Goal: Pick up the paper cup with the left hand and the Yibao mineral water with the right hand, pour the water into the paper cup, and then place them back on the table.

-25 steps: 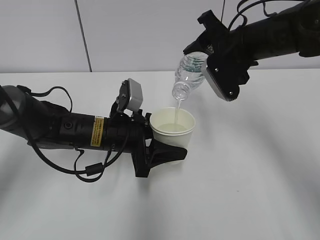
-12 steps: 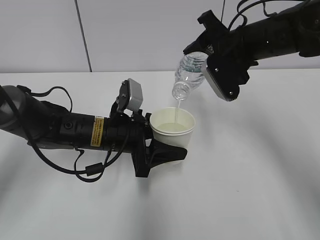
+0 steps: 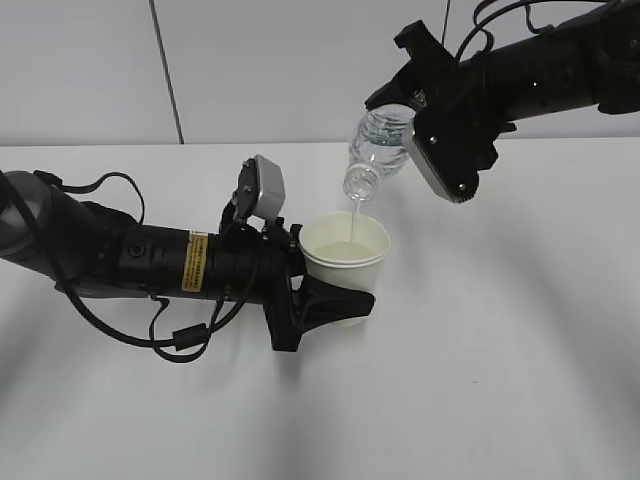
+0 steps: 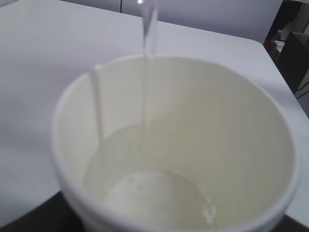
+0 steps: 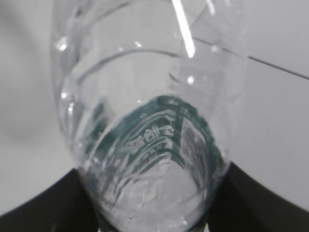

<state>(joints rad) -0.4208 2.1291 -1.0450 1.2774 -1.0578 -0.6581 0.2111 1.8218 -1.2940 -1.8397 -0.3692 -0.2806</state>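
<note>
Water is streaming from the Yibao mineral water (image 3: 378, 150), tilted neck-down toward the paper cup (image 3: 345, 258) so the pour lands inside; the right tool (image 3: 425, 105) is gripping the bottle, the left tool (image 3: 325, 300) clasping the cup above the surface (image 3: 520, 350). Left wrist: the stream is entering the partly filled cup (image 4: 174, 145). Right wrist: the bottle's (image 5: 149, 135) long axis is pointing away, downward.

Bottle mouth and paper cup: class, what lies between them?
A thin stream of water falls from the Yibao mineral water into the paper cup, seen in the exterior view.
</note>
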